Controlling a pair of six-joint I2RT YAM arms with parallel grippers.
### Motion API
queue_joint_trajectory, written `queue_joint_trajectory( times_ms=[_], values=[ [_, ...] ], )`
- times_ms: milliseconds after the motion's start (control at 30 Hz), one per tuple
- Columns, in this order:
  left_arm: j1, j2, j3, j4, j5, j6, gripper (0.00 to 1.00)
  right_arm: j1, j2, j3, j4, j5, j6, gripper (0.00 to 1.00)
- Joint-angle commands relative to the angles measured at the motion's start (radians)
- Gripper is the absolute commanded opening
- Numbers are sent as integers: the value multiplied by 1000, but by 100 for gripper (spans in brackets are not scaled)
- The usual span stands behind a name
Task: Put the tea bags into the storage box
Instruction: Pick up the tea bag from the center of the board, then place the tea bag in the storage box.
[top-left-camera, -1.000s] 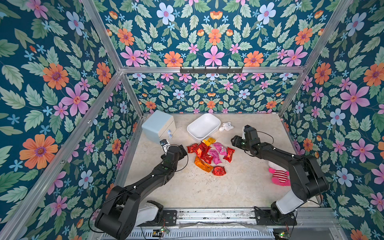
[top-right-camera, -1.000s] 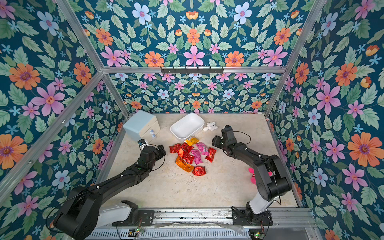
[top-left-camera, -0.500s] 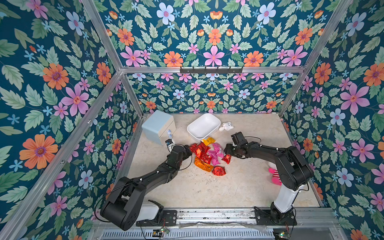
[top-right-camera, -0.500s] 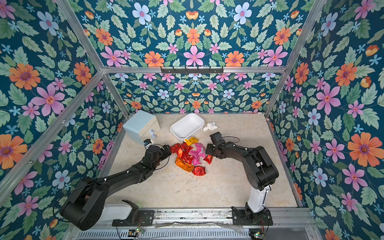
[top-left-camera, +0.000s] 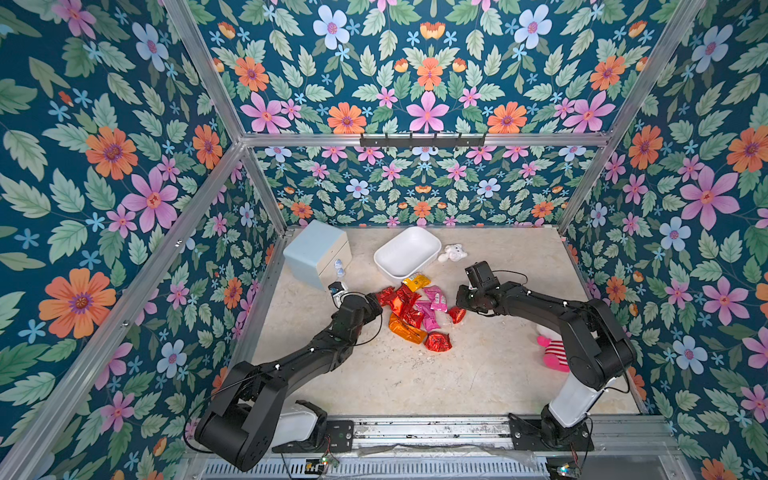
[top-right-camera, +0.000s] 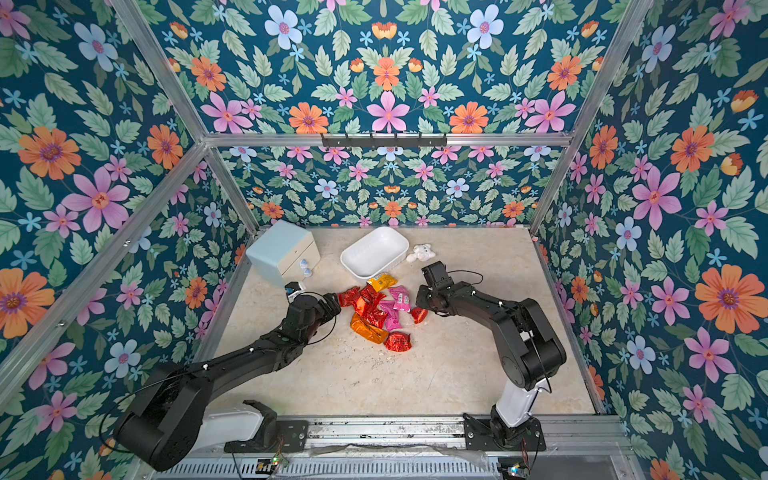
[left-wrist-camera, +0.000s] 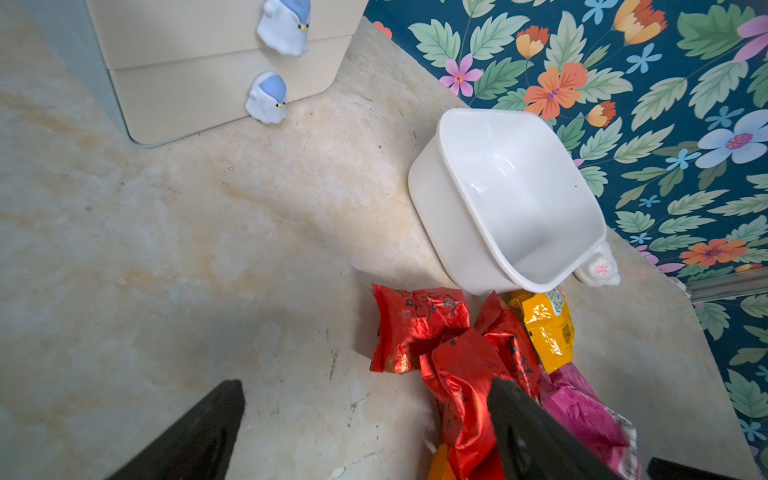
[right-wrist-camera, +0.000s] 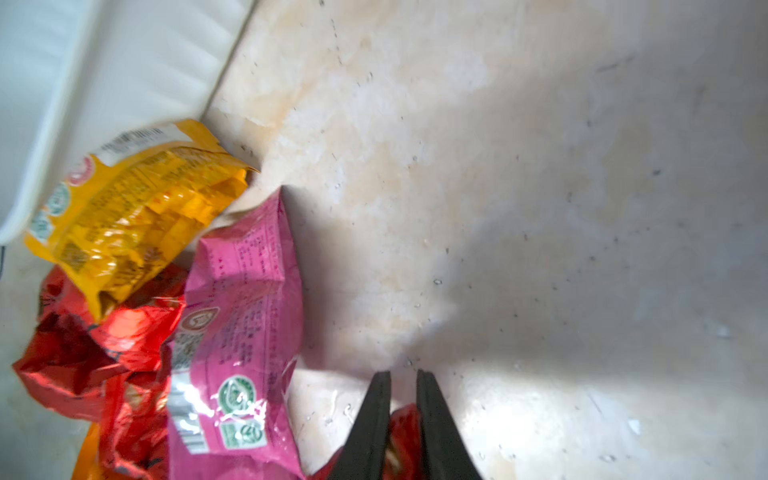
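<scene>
A beige, marble-patterned desk (top-left-camera: 415, 374) is seen in both top views, worn and speckled. Two black jointed arms are stretched in from its near edge, the left arm (top-left-camera: 316, 357) and the right arm (top-left-camera: 552, 311).

A pale blue cube cabinet (top-left-camera: 311, 253) with rounded corners and cream drawer fronts is set in the far left corner. The storage box (top-left-camera: 409, 251), a smooth, glossy white plastic bin with rounded corners and low walls, is placed near the middle of the far edge, turned at an angle; nothing is held in it.

The tea bags (top-left-camera: 411, 307) are heaped at the desk's middle, just before the box, as crinkled shiny foil packets, mostly red. A pink striped plush toy (top-left-camera: 552, 351) is partly hidden behind the right arm by the right edge. A small white plush toy (top-left-camera: 452, 252) is laid just beside the box.

A yellow tea bag (top-left-camera: 417, 282) is rested against the box's near wall, a printed pink tea bag (top-left-camera: 436, 300) beside it, an orange tea bag (top-left-camera: 405, 328) toward the near side.

The left gripper (left-wrist-camera: 365, 415) is spread wide at the heap's left side, one finger (left-wrist-camera: 532, 432) over red foil. The right gripper (right-wrist-camera: 403, 374) is drawn narrow, with a red tea bag (top-left-camera: 457, 314) pinched between its fingers at the heap's right side.

Two penguin-shaped knobs (left-wrist-camera: 284, 27) are fixed on the drawers.
</scene>
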Motion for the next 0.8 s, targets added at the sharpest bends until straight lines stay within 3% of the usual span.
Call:
queue_joint_trajectory(
  times_ms=[0,267,400,600,767],
  values=[
    [0,-4,2,5,-7,-3,98,0,-10,69,-6,38,-31,16],
    [0,-9,-9,-10,-4,-8,99,1,210,462,-20,14,-65,16],
    [1,-55,-34,-41,-21,-11,99,8,347,674,-133,26,-92,14],
    [2,-131,-74,-52,-51,2,99,12,346,615,-32,-6,-61,13],
    [2,-101,-51,-54,-29,32,99,17,429,701,41,-50,-25,13]
  ],
)
